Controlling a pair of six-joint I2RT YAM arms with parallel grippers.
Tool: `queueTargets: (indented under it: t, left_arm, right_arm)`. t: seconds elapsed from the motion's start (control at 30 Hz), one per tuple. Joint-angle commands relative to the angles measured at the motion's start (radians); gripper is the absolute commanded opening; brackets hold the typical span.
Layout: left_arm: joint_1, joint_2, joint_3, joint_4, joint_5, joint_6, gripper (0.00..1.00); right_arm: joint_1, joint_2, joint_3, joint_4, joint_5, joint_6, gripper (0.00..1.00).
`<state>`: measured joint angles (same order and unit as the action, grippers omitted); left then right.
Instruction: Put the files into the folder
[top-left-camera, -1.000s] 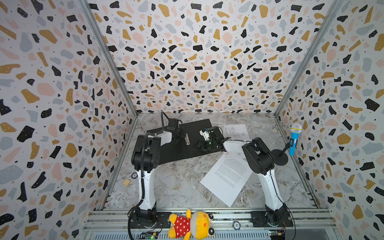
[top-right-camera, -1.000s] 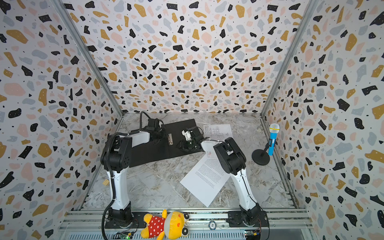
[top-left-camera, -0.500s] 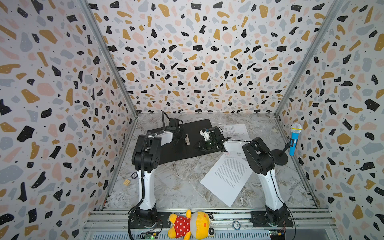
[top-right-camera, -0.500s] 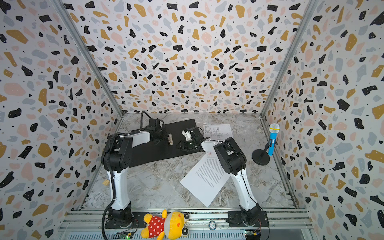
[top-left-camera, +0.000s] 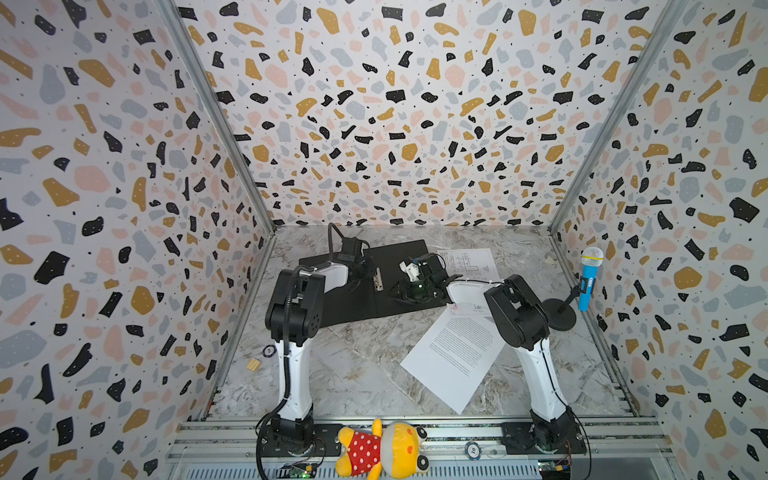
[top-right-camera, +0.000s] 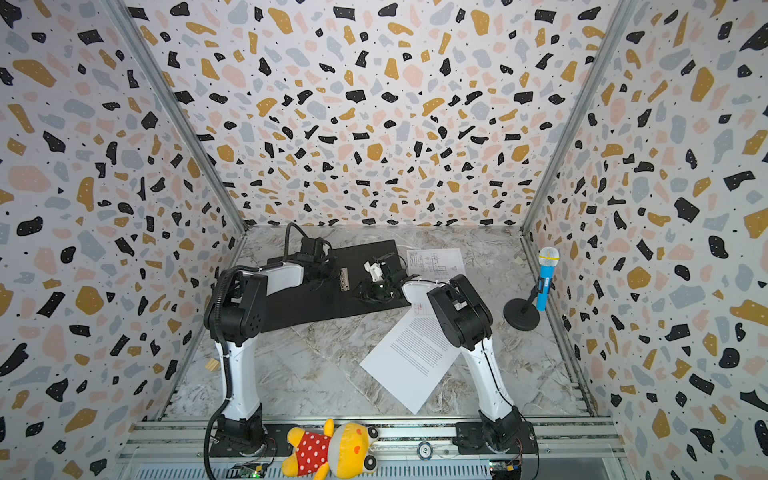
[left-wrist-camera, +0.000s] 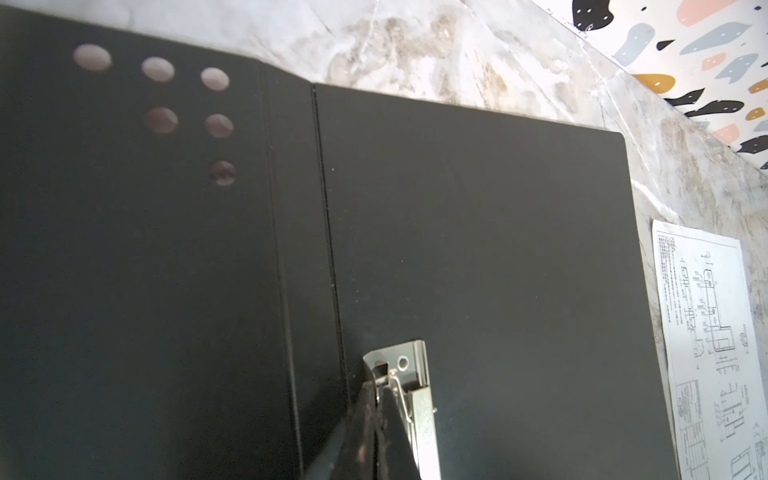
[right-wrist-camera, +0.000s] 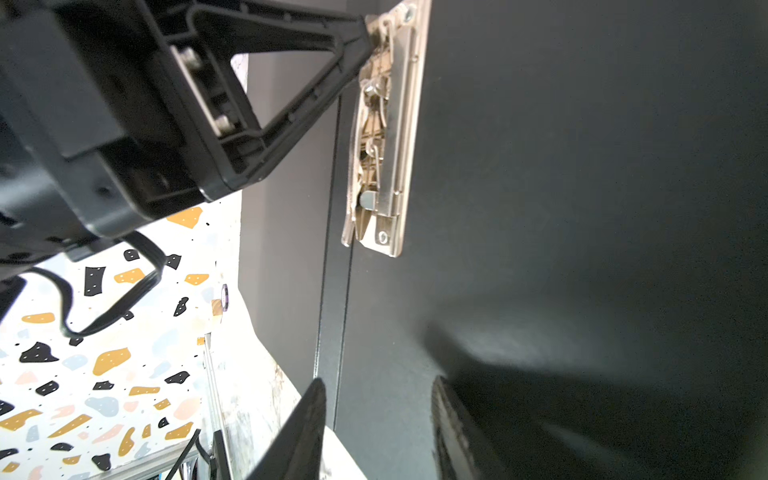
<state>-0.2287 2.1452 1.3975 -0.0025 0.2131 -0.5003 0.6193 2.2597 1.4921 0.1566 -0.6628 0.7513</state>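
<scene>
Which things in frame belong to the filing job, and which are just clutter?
Job: open folder, its metal clip with the left gripper shut on it, text sheet, drawing sheet.

Clutter: toy microphone, plush toy, wooden block, table poker chip, rail poker chip.

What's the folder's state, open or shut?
Open: the thin black-lined folder lies spread flat, inner panels up, metal spine clip exposed. The white drawing sheet and white text sheet lie outside it.
</scene>
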Motion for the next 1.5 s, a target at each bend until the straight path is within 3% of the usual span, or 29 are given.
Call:
queueTargets:
  t: [0.0, 0.5, 1.23, 1.47]
  left_arm:
    - [-0.011, -0.014, -0.026, 0.052, 0.045, 0.008, 0.05]
    - [-0.013, -0.050, -0.095, 0.112, 0.108, 0.011, 0.05]
    - [-0.019, -0.063, -0.119, 0.136, 0.118, 0.029, 0.05]
    - [-0.020, -0.059, -0.119, 0.131, 0.115, 0.037, 0.05]
  right_arm:
    - [0.010, -0.001, 0.063, -0.001, -0.026, 0.027, 0.42]
    - [0.022, 0.115, 0.210, -0.077, -0.058, 0.045, 0.26]
    - [0.020, 0.149, 0.246, -0.094, -0.061, 0.052, 0.14]
    - [0.019, 0.153, 0.253, -0.130, -0.052, 0.036, 0.04]
